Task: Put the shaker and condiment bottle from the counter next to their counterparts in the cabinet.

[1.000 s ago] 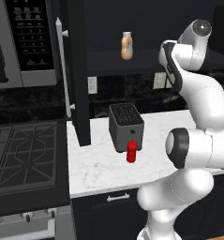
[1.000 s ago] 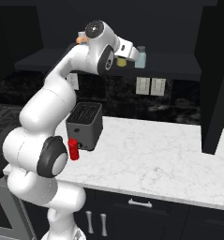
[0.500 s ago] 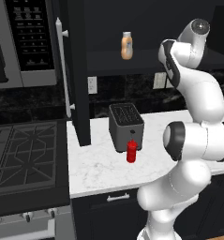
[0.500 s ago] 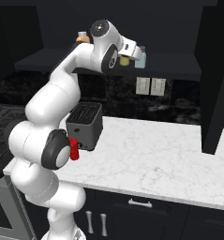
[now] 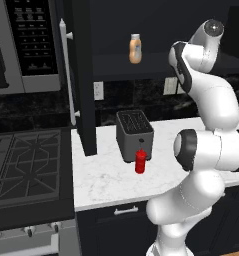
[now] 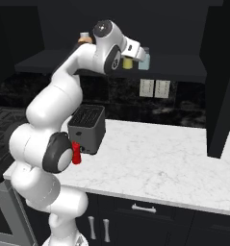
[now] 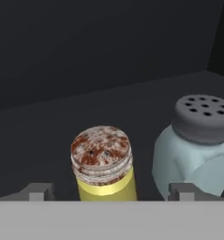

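Dark cabinet point(image 6: 184, 72) shelving carries the yellow shaker point(image 7: 106, 176), upright, just beside the pale blue-grey shaker point(image 7: 197, 145) and apart from it. Around the yellow shaker stands the gripper point(image 7: 111, 192), its fingertips point(image 7: 37, 191) spread wide on either side, not touching it. Farther along the shelf from the yellow shaker stands the orange-tan bottle point(image 5: 135, 49). Below the shelf, on the white marble tabletop point(image 6: 174, 158), the red condiment bottle point(image 5: 140, 161) stands upright just in front of a dark toaster point(image 5: 134, 131).
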Available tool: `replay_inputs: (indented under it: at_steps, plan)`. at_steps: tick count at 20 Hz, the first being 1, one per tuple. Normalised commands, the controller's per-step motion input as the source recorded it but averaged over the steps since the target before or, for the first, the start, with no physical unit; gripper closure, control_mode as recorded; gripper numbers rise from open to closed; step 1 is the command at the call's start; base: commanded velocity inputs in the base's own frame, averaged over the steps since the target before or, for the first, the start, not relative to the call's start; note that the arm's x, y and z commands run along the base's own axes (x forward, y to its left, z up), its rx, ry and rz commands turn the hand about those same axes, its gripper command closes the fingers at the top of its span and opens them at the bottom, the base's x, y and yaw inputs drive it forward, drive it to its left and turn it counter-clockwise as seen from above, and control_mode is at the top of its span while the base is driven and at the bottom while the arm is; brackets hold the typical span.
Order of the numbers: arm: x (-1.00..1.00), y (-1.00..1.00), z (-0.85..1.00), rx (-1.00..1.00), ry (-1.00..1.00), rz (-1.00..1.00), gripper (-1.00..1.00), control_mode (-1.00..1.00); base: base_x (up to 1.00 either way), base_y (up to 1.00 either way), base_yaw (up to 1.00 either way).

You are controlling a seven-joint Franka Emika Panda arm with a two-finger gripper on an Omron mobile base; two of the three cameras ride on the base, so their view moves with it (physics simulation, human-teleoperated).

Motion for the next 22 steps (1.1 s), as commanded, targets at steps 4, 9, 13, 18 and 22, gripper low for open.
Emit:
replay_inputs:
  at_steps: [4,9,13,18,22]
  plan:
    - [-0.83,0.09,0.11,0.07,-0.04,0.0,-1.0,-1.0,0.0,0.0,0.0]
    - [-1.0,0.46,-0.21,0.01,-0.16,0.0,-1.0,-1.0,0.0,0.0,0.0]
    - [-1.0,0.34,-0.5,0.0,-0.31,0.02,-1.0,-1.0,0.0,0.0,0.0]
    - [-1.0,-0.24,-0.85,0.0,-0.31,0.17,-1.0,-1.0,0.0,0.0,0.0]
    - [-1.0,-0.52,-0.81,0.0,-0.18,0.26,-1.0,-1.0,0.0,0.0,0.0]
